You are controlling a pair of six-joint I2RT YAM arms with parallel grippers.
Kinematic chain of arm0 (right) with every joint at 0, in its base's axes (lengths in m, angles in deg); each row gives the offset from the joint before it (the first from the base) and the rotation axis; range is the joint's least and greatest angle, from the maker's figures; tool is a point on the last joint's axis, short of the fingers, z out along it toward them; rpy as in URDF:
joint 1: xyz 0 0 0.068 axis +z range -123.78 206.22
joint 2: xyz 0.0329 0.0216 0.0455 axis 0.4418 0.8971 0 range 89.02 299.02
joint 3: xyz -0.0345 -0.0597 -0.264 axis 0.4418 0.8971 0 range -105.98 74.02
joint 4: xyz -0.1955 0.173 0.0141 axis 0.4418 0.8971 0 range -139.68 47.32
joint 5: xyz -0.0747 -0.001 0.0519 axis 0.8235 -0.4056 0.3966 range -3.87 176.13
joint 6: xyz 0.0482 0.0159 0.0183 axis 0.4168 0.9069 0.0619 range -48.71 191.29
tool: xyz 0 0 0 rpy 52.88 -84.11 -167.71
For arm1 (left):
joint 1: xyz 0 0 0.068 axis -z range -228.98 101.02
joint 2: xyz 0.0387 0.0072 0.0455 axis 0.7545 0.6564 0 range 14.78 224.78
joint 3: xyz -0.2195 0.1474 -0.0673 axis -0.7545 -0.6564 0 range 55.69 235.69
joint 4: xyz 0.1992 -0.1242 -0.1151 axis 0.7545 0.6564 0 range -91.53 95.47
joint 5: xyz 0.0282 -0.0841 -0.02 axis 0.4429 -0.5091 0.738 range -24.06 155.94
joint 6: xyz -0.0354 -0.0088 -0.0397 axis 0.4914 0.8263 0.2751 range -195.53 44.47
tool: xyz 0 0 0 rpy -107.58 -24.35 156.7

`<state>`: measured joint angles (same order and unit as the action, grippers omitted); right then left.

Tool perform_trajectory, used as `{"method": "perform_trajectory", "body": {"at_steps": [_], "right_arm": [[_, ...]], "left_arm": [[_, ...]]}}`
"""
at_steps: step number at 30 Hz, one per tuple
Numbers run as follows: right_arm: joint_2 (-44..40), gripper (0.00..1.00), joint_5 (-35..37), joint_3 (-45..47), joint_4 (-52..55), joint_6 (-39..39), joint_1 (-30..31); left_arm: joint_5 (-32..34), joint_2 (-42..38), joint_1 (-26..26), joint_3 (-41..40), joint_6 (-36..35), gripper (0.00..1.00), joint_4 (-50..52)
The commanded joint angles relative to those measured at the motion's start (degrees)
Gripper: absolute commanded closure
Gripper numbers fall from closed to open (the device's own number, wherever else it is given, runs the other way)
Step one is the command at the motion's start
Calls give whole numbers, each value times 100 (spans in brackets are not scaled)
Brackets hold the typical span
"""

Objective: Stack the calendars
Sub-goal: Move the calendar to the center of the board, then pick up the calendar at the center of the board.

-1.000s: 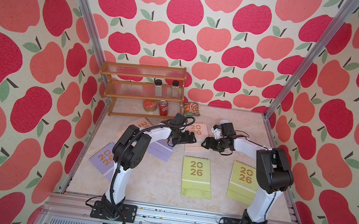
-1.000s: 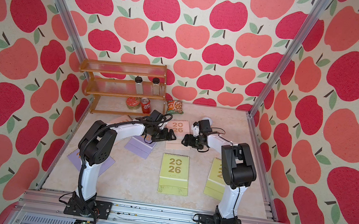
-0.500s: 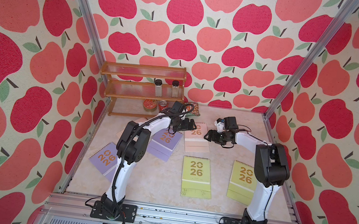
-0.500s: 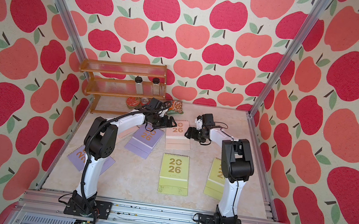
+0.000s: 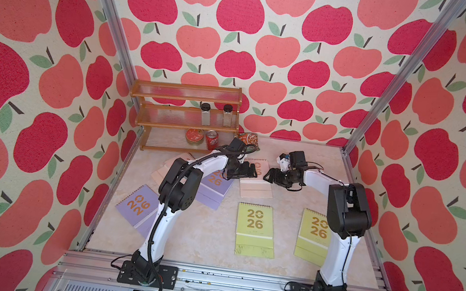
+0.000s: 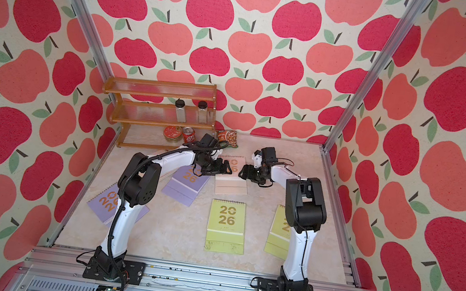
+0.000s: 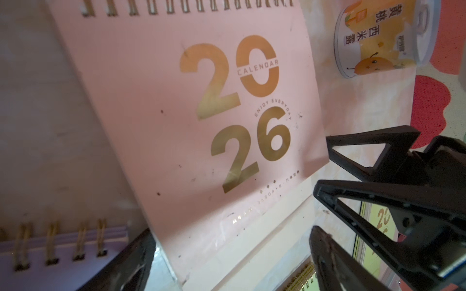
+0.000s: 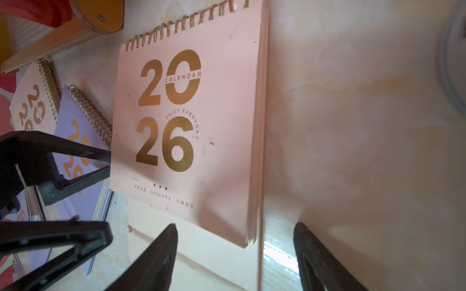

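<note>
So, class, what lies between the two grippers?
A pink calendar, lying flat: the left gripper is at one side edge, the right gripper at the opposite one. Both top views show it.

We looked into a booth whose walls [image 5: 242, 16] were papered in big red and coral apples with green leaves on cream. Bare aluminium posts [image 5: 114, 14] ran up the two back corners. The floor [image 5: 205, 249] was a pale, marbled beige with a faint sheen. A three-tier wooden rack [image 5: 185, 106] with ribbed clear shelves stood in the far left corner. A slotted aluminium rail [image 5: 238, 284] edged the front. The light was soft and even.
</note>
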<state>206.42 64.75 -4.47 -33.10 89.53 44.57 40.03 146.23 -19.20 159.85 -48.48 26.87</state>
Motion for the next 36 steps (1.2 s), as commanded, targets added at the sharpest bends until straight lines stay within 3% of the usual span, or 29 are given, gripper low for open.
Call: {"method": "perform_trajectory", "body": {"at_steps": [1,16,26,36], "right_arm": [[216,25,-176,-139,162,-61,-24],[396,29,-1017,-75,-372,368,28],[-422,39,-1844,683,-1833,1393,-146],[-719,47,-2117,974,-2264,1821,-182]], "left_arm": [[65,241,-12,298,-94,8,293],[-192,556,-7,386,-19,8,254],[-549,581,-113,189,87,9,-21],[-654,583,-137,183,-11,10,-21]]}}
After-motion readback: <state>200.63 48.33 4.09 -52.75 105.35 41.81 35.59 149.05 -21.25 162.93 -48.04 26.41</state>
